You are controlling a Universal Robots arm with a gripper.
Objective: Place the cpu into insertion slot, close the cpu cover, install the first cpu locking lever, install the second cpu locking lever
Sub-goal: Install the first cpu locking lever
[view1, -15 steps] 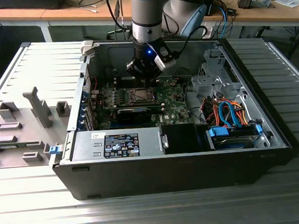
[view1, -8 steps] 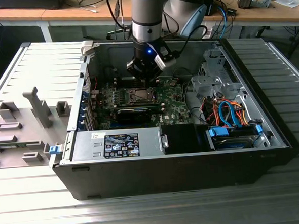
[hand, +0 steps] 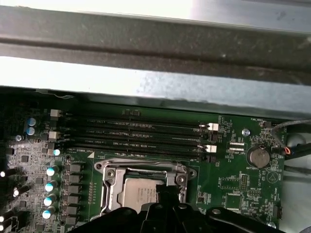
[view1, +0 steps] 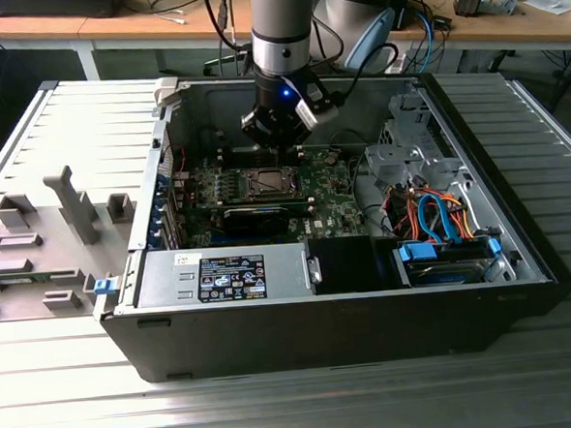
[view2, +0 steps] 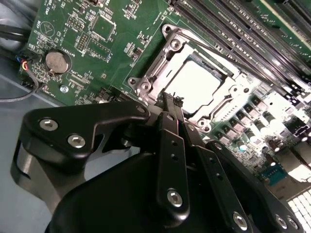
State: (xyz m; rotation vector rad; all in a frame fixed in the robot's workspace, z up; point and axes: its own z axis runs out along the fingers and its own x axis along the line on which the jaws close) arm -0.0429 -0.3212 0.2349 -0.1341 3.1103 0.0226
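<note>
Big and open, the computer case sits nearest the camera on the ribbed metal worktop, with a wide strip of worktop in front of its front wall. Inside, the green motherboard lies flat on the case floor, toward the back wall. A grey power box runs along the front wall, and orange and blue cables fill the corner at the exterior view's right. The robot arm comes straight down into the case, and there is open room all around it, up to the case walls. A grey plastic panel lies on the worktop outside the case, at the exterior view's left. The gripper hangs right over one edge of the socket, and its two thin fingers look pressed together with nothing between them. The long black memory slots lie between the socket and the back wall. The cpu cover is folded down flat, and its frame goes all around the chip. The insertion slot sits under that frame in the middle of the board. The cpu lies flat in the slot, and its silver top shows through the window. A round coin battery sits near the board's corner, well apart from the socket.
</note>
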